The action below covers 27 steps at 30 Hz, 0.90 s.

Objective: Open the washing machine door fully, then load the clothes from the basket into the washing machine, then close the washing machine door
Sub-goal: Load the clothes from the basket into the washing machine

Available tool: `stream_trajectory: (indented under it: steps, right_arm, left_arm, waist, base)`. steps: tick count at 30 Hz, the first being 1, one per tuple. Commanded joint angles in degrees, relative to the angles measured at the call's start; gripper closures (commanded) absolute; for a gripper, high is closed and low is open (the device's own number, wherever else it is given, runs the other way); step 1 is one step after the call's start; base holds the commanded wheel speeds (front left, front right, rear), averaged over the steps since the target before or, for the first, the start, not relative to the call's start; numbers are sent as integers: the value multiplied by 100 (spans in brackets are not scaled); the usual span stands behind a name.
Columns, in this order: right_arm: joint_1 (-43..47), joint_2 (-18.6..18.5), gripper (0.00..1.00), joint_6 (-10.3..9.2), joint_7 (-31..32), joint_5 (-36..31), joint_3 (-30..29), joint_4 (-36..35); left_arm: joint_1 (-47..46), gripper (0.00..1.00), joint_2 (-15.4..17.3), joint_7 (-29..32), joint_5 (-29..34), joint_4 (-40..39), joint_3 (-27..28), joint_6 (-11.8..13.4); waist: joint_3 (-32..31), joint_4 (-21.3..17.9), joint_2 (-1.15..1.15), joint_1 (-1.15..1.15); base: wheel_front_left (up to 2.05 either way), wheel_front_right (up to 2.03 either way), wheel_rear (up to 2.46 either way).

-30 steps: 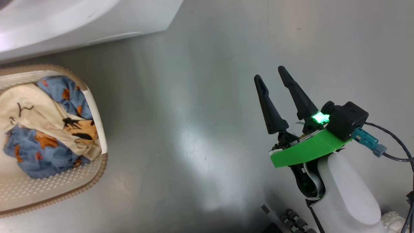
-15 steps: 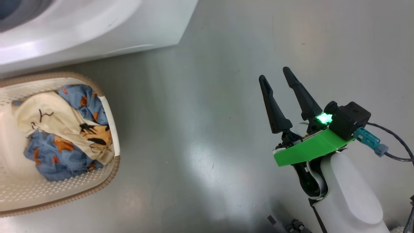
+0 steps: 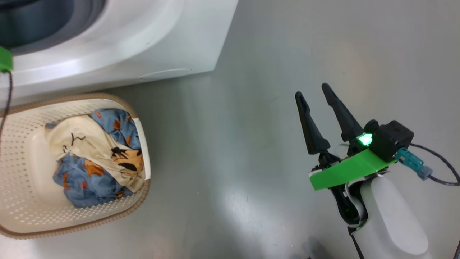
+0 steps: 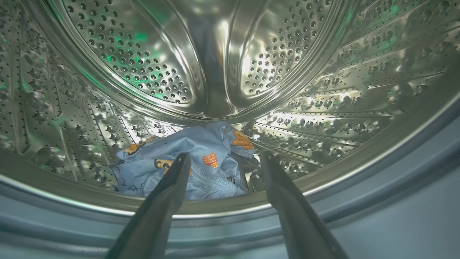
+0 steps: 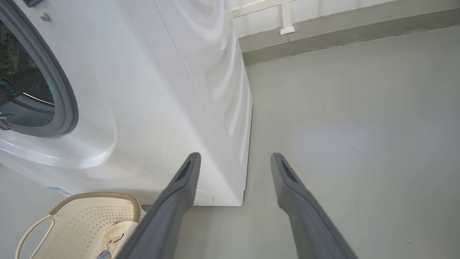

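Observation:
The washing machine stands at the upper left, its round opening uncovered; the washing machine door is out of view. In the left wrist view my left gripper stands open at the mouth of the steel drum, and a light blue printed piece of the clothes lies loose on the drum's bottom beyond the fingertips. More clothes, blue and cream, sit bundled in the basket before the machine. My right gripper hangs open over bare floor, far right of the basket, holding nothing.
The grey floor stretches between basket and right arm. The right wrist view shows the machine's white side, the grey ring, the basket's rim and a wall base behind. A green mount shows at the head view's left edge.
The head camera has swung, so the whole picture slid right and down and more of the machine's opening shows. The bundle in the basket lies as before; the right gripper stays open.

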Motion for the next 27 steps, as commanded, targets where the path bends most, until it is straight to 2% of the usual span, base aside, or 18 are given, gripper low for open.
stream_trajectory:
  steps: [1, 10, 17, 27]
  right_arm:
    - [269, 38, 0, 16, -27, -65, 95, -81]
    - [401, 38, 0, 16, -27, -112, 49, 8]
    - [506, 38, 0, 16, -27, -113, 32, 64]
    - [731, 38, 0, 16, -27, -155, 8, 149]
  left_arm:
    - [273, 0, 233, -64, 5, -279, 188, 68]
    - [1365, 0, -79, -76, 210, -1482, 766, 273]
    - [2184, 0, -341, -77, 445, -2177, 1180, 291]
    - [3592, 0, -1024, -77, 1023, -3189, 1851, 183]
  waist:
    - [-186, 104, 0, 0]
    - [-590, 145, 0, 0]
    - [-902, 150, 0, 0]
    - [-1495, 145, 0, 0]
  base:
    - [0, 0, 0]
    - [0, 0, 0]
    - [0, 0, 0]
    - [0, 0, 0]
